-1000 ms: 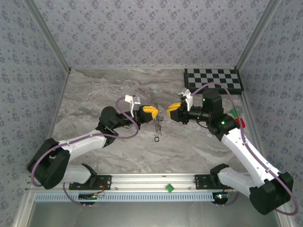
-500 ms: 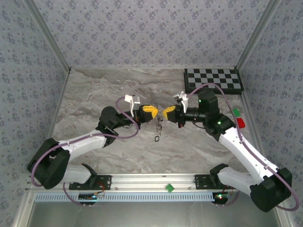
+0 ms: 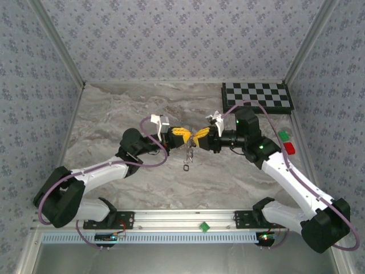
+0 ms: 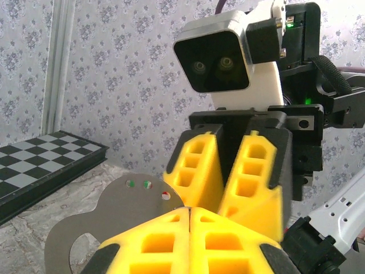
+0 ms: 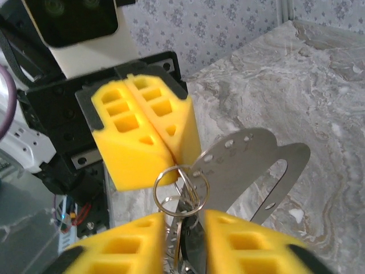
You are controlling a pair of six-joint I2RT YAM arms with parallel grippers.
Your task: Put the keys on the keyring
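My left gripper (image 5: 166, 155) is pinched together, the keyring (image 5: 171, 188) hanging at its tip; my right gripper (image 5: 185, 228) stands parted around the ring.

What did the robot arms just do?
The right claw slid toward the left claw, its fingers now either side of the bunch of silver wire rings and flat grey metal tag hanging there. The left claw stayed shut on it. The small dark wire loop at the bottom of the bunch shifted slightly.
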